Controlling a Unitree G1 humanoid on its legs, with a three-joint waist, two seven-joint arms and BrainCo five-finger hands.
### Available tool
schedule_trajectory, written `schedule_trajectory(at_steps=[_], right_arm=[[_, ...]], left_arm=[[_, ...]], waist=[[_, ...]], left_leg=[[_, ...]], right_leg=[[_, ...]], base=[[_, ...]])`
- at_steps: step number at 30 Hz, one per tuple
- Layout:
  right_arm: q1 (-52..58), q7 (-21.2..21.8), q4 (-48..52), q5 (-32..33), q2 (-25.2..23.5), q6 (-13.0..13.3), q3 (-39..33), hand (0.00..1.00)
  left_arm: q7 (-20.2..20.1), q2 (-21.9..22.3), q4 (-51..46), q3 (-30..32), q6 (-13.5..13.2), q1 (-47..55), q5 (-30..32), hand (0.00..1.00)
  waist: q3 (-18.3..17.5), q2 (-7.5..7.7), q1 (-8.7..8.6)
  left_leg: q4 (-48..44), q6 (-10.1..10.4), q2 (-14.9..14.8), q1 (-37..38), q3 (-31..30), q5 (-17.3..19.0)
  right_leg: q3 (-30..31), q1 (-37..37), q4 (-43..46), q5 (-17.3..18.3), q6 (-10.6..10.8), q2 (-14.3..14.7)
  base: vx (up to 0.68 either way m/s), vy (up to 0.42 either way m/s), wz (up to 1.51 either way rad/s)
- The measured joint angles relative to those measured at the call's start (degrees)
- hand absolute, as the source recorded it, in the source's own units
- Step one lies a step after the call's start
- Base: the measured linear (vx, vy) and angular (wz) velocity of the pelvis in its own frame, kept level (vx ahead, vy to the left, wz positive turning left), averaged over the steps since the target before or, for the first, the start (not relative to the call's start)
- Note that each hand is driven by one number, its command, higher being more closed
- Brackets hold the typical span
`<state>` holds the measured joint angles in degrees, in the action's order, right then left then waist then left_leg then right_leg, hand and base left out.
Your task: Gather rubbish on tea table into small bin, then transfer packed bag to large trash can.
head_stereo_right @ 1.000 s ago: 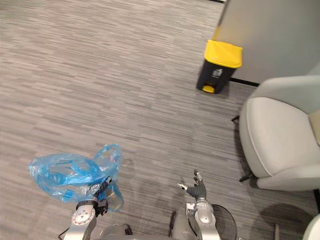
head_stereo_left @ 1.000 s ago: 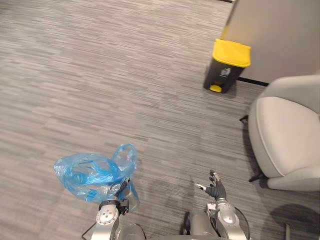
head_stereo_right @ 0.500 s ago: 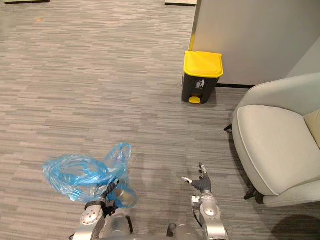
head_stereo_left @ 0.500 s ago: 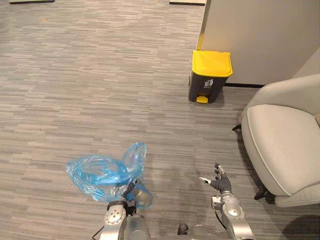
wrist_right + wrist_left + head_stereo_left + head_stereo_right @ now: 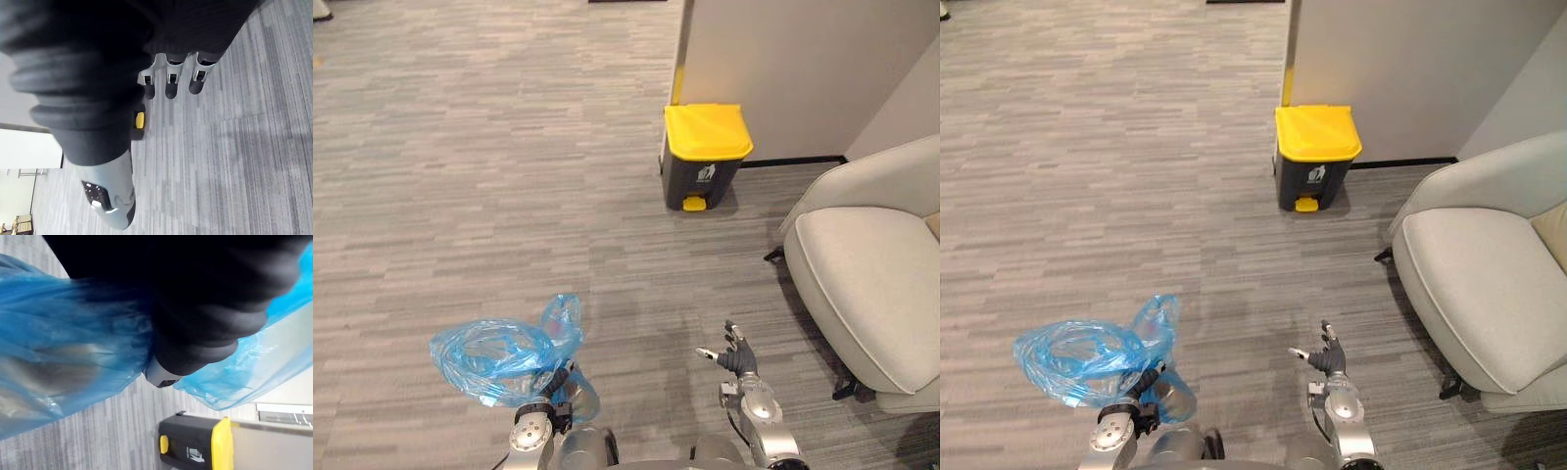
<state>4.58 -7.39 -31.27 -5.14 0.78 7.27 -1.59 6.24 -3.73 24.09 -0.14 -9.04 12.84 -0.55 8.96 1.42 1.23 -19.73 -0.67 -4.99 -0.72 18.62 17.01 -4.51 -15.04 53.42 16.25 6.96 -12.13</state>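
Blue bag: crumpled, translucent, bunched around the left hand at the robot's lower left and raised above the floor.
Left hand: its dark cover sits against the bag, with blue plastic draped on both sides of it in the left wrist view; its fingers are closed on the plastic.
Right hand: held out low on the right, fingers straight and slightly spread, nothing in it.
Large trash can: dark body, yellow lid down, yellow pedal at its foot, standing on the floor against the wall, well apart from the bag.
Armchair: pale grey, to the right of the can.
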Motion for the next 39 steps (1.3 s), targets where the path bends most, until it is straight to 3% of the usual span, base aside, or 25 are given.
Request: schedule_trajectory(at_steps=[2, 4, 5, 6, 7, 9, 12, 14, 15, 16, 17, 19, 22, 23, 24, 26, 29, 31, 33, 34, 36, 37, 39], right_arm=[[-0.07, -0.02, 0.08, -0.08, 0.06, 0.01, 0.01, 0.0], [-0.25, -0.02, -0.52, -0.07, 0.4, 0.0, 0.12, 0.0], [-0.39, -0.04, -1.82, -0.07, 0.68, -0.01, 0.43, 0.0], [-0.21, -0.06, -2.37, -0.07, 0.84, -0.02, 0.56, 0.0], [-0.35, -0.1, -4.42, -0.07, 2.08, -0.04, 0.4, 0.0], [-2.14, -0.12, -5.7, -0.06, 3.28, -0.46, -0.1, 0.0], [-1.62, -0.08, -5.36, -0.03, 3.74, -1.0, -0.72, 0.0], [1.05, -0.09, -2.9, 0.08, 3.05, -1.06, -0.62, 0.0], [2.83, -0.05, -0.04, 0.17, 2.76, -1.03, -0.07, 0.0], [3.52, -0.1, 1.35, 0.44, 2.3, -1.02, 0.33, 0.0], [3.77, -0.12, 2.68, 0.78, 1.82, -0.96, 0.31, 0.0], [3.63, -0.14, 3.92, 1.3, 0.94, -0.83, 0.28, 0.0], [3.5, -0.15, 5.1, 2.32, 0.81, -0.87, 0.21, 0.0], [3.51, -0.14, 5.14, 2.35, 0.93, -0.86, -0.08, 0.0], [3.23, -0.16, 4.63, 2.37, 1.54, -0.78, -0.72, 0.0], [2.54, -0.09, 1.95, 2.42, 0.72, -0.98, -0.55, 0.0], [0.83, -0.11, 0.73, 2.32, 0.86, -0.93, -0.84, 0.0], [-0.68, -0.07, 0.0, 2.28, 0.74, -0.79, -0.72, 0.0], [-0.95, 0.06, -1.41, 2.1, 0.59, -0.86, -0.39, 0.0], [-0.03, 0.06, -1.45, 2.07, 0.64, -0.89, -0.4, 0.0], [0.42, 0.11, -1.61, 1.15, 0.62, -1.06, -0.23, 0.0], [0.28, 0.11, -1.59, 0.45, 0.67, -1.05, -0.26, 0.0], [0.12, 0.1, -1.63, 0.1, 0.79, -1.04, -0.26, 0.0]], left_arm=[[0.22, -0.16, -0.02, 0.08, 0.01, -0.47, -0.02, 1.0], [0.18, -0.07, 0.32, 0.29, -0.07, -1.13, -0.07, 1.0], [0.18, -0.52, 1.23, 0.44, -0.11, -1.6, -0.1, 1.0], [0.19, -1.32, 1.5, 0.59, -0.16, -1.73, -0.1, 1.0], [0.19, -0.73, 3.62, 0.56, -0.08, -2.85, -0.19, 1.0], [0.13, -0.31, 4.67, 0.59, -0.19, -3.72, -0.37, 1.0], [0.01, 0.78, 4.75, 0.65, -0.21, -5.32, -0.37, 1.0], [-0.12, 2.38, 4.53, 0.72, -0.18, -4.99, -0.36, 1.0], [-0.17, 3.61, 3.21, 0.9, -0.19, -3.7, -0.38, 1.0], [-0.3, 3.99, 2.46, 0.81, -0.18, -2.79, -0.39, 1.0], [-0.69, 4.27, 1.93, 0.83, -0.14, -2.41, -0.39, 1.0], [-0.99, 4.17, 1.15, 0.82, -0.04, -1.98, -0.5, 1.0], [-1.08, 3.88, -0.37, 0.85, -0.04, -0.52, -0.56, 1.0], [-1.09, 3.94, -0.45, 0.82, -0.04, -0.1, -0.63, 1.0], [-1.08, 3.95, -0.26, 0.88, -0.08, -0.06, -0.78, 1.0], [-1.01, 3.0, 1.13, 0.82, -0.02, -1.1, -1.05, 1.0], [-0.92, 2.29, 1.4, 0.94, 0.09, -2.23, -1.05, 1.0], [-0.79, 2.25, 1.21, 0.84, 0.07, -1.41, -1.05, 1.0], [-0.72, 1.29, 1.43, 0.2, 0.13, -0.29, -1.07, 1.0], [-0.71, 1.08, 1.47, -0.46, 0.2, -0.11, -1.07, 1.0], [0.22, 0.24, 1.46, -0.16, 0.23, -0.02, -1.1, 1.0], [0.34, -0.29, 1.45, -0.09, 0.29, -0.08, -1.12, 1.0], [0.31, -0.49, 1.5, -0.1, 0.34, -0.32, -1.12, 1.0]], waist=[[0.3, -0.45, -0.87], [0.46, -0.44, -1.4], [0.39, -0.27, -2.04], [0.2, 0.58, -2.17], [0.63, -0.8, -2.73], [0.74, -2.56, -2.09], [0.9, -2.94, -3.33], [1.28, -3.54, -3.32], [1.61, -4.27, -2.8], [1.63, -4.28, -1.93], [1.44, -4.81, -1.35], [1.92, -3.41, -0.02], [2.02, -2.72, 1.42], [1.91, -2.57, 1.45], [1.34, -3.48, 1.92], [0.51, -0.47, 2.52], [0.36, 0.25, 2.76], [0.06, -0.58, 2.71], [0.09, 0.04, 2.46], [0.06, 0.22, 1.89], [0.1, 0.26, 0.8], [0.17, 0.15, 0.15], [0.63, -0.59, -0.71]], left_leg=[[2.08, 0.58, -0.57, 2.8, 0.51, 0.31], [3.18, 1.66, -1.81, 5.17, 0.65, 0.93], [4.15, 2.34, -2.44, 6.73, 0.12, 1.01], [4.88, 3.42, -1.76, 7.72, -0.66, 1.07], [5.92, 4.91, -3.17, 9.19, -2.98, 1.64], [7.42, 5.3, -3.91, 9.2, -5.9, -0.63], [2.24, 7.28, -5.04, 8.68, -9.46, -3.34], [-12.49, 8.14, -7.1, 4.02, -12.32, -6.4], [-24.47, 8.42, -9.45, -0.69, -13.67, -11.6], [-31.21, 8.57, -10.66, -3.77, -14.0, -10.94], [-37.09, 7.62, -11.35, -7.92, -14.07, -8.08], [-37.63, 4.6, -10.52, -14.23, -12.58, -4.9], [-22.77, 2.95, -6.69, -19.1, -10.53, -2.92], [-14.89, 3.56, -4.69, -19.53, -10.83, -3.64], [-6.27, 2.46, -2.98, -18.29, -11.16, -9.93], [-4.58, 0.64, -0.24, -16.54, -8.57, -9.13], [-8.23, -1.49, 1.61, -16.22, -6.49, -5.64], [-5.99, -1.82, 2.04, -12.56, -5.53, -1.37], [-3.46, -2.2, 3.35, -7.5, -3.83, 0.17], [-2.5, -2.51, 3.83, -5.02, -3.71, 1.02], [-1.09, -2.34, 3.87, -1.48, -3.9, 2.27], [0.38, -1.85, 3.45, 0.88, -3.95, 2.64], [1.98, -1.5, 2.24, 3.84, -4.22, 2.78]], right_leg=[[-3.83, -4.71, -0.9, 1.4, -2.51, 0.25], [-6.91, -8.4, -8.91, 1.16, -3.02, 1.65], [-8.01, -8.97, -19.33, -2.5, -4.31, 3.47], [-8.09, -8.5, -26.93, -8.78, -5.24, 4.5], [-8.46, -6.65, -28.63, -14.25, -8.74, 6.27], [-7.99, -7.12, -28.01, -12.05, -9.68, 8.02], [-9.66, -4.99, -25.7, -7.34, -9.83, 8.03], [-10.84, 0.4, -28.09, -6.06, -10.03, 9.31], [-10.76, 4.61, -31.65, -5.83, -10.57, 10.71], [-10.51, 6.38, -32.9, -5.28, -11.37, 11.64], [-10.13, 8.74, -34.11, -4.31, -12.14, 12.3], [-9.06, 11.89, -36.29, -3.64, -11.88, 12.25], [-7.18, 15.56, -38.44, -2.22, -9.57, 11.01], [-6.29, 16.14, -38.25, -1.18, -8.24, 10.33], [-4.58, 16.48, -37.24, 0.21, -6.38, 9.95], [-1.37, 16.78, -38.63, 0.43, -5.04, 7.66], [2.34, 18.1, -39.22, 0.11, -3.76, 5.33], [4.49, 16.04, -31.51, 0.07, -1.81, 4.77], [4.56, 9.02, -13.93, -1.76, 3.88, 2.27], [3.81, 5.57, -5.85, -1.41, 3.33, 1.06], [1.25, 0.79, -0.03, 0.25, 0.2, 0.78], [-1.21, -2.53, 0.27, 1.64, -2.18, 1.16], [-4.57, -6.72, -3.18, 2.48, -3.56, 2.47]], base=[[0.34, -0.082, -0.11], [0.37, -0.156, 0.01], [0.42, -0.203, 0.15], [0.53, -0.226, 0.25], [0.43, -0.165, -0.01], [0.37, -0.169, -0.22], [0.35, -0.181, 0.2], [0.31, -0.164, 0.21], [0.28, -0.07, -0.12], [0.29, 0.008, -0.24], [0.33, 0.016, -0.24], [0.29, 0.018, -0.23], [0.32, 0.118, -0.28], [0.39, 0.228, -0.4], [0.42, 0.251, -0.49], [0.47, 0.22, -0.22], [0.41, 0.195, -0.19], [0.36, 0.182, -0.52], [0.28, 0.101, -0.33], [0.36, 0.046, -0.01], [0.45, 0.011, 0.05], [0.37, -0.031, 0.01], [0.36, -0.078, 0.07]])
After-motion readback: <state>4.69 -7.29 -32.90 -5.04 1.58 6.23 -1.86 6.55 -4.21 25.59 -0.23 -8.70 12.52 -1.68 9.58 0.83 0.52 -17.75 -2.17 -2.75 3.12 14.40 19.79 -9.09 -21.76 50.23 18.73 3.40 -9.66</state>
